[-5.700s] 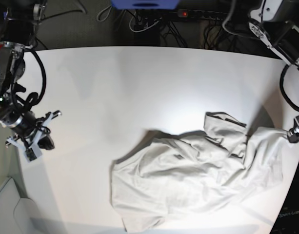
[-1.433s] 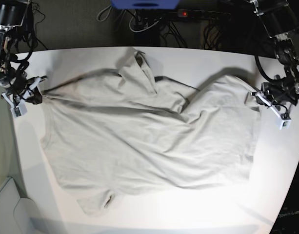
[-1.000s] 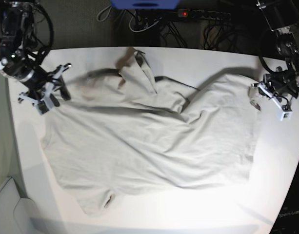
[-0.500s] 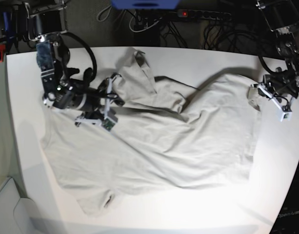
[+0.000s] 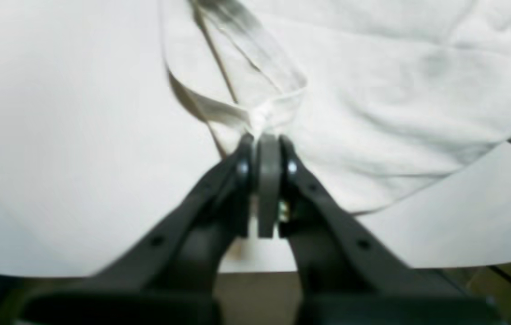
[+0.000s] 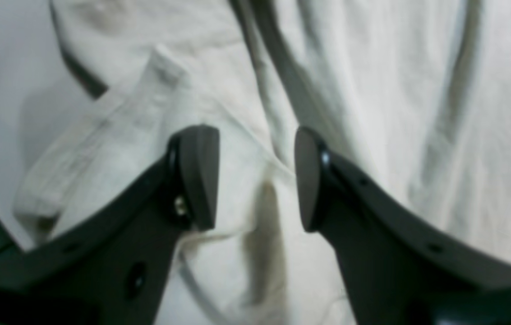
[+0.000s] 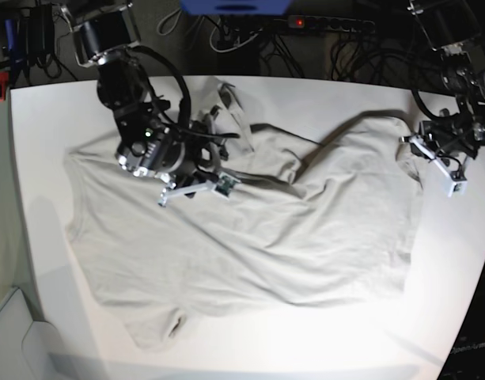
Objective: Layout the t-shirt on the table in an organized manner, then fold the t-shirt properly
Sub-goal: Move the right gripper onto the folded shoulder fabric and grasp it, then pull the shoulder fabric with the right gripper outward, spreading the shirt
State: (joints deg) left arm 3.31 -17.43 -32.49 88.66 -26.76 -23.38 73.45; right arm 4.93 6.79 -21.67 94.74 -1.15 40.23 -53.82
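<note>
Lying spread across most of the white bench (image 7: 44, 261), a light grey-beige t-shirt (image 7: 250, 237), rumpled, with a bunched ridge of folds near 12 o'clock and a small tab of cloth sticking out at about 7 o'clock, close to the near edge

Pinching the shirt's edge at 3 o'clock, left gripper (image 7: 420, 150), jaws pressed together on a gathered bit of hem; seen from the left wrist, left gripper (image 5: 266, 144) with black fingers (image 5: 241, 167) meeting on the puckered cloth (image 5: 372, 90), bare bench (image 5: 57, 135) to one side and the bench edge just behind

Hovering over the shirt at about 10 o'clock from its middle, right gripper (image 7: 218, 162), beside the raised folds; from the right wrist, right gripper (image 6: 255, 180) with jaws standing apart, nothing between them, dark pads (image 6: 199, 176) framing wrinkled fabric (image 6: 395, 113) and a rolled band of cloth off toward 9 o'clock; cannot tell whether the tips touch the fabric

Running along the far side beyond the bench, dark cables (image 7: 250, 36) and a power strip (image 7: 329, 24)
</note>
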